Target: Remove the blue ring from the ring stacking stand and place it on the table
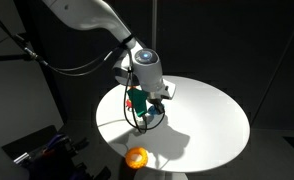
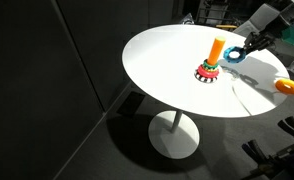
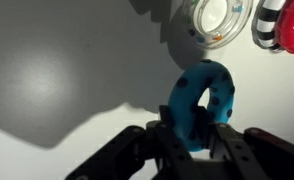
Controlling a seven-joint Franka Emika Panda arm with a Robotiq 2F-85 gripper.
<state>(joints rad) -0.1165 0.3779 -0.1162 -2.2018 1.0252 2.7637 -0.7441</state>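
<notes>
White round table (image 2: 167, 62) below; arm (image 1: 87, 20) angles down from above, fingers (image 3: 165, 150) pinching the blue ring (image 3: 202, 98).

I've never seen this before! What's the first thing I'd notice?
The blue ring pops out first, pinched in the end effector over the white round table. Next, the ring stacking stand with its orange pole stands on the table, and an orange ring lies near the edge.

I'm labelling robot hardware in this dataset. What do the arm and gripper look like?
The arm has smooth, rounded white links ending in a pale grey cylindrical wrist. A black cable loops alongside it. The gripper is black, with two blocky, angular fingers. No markings are legible.
</notes>
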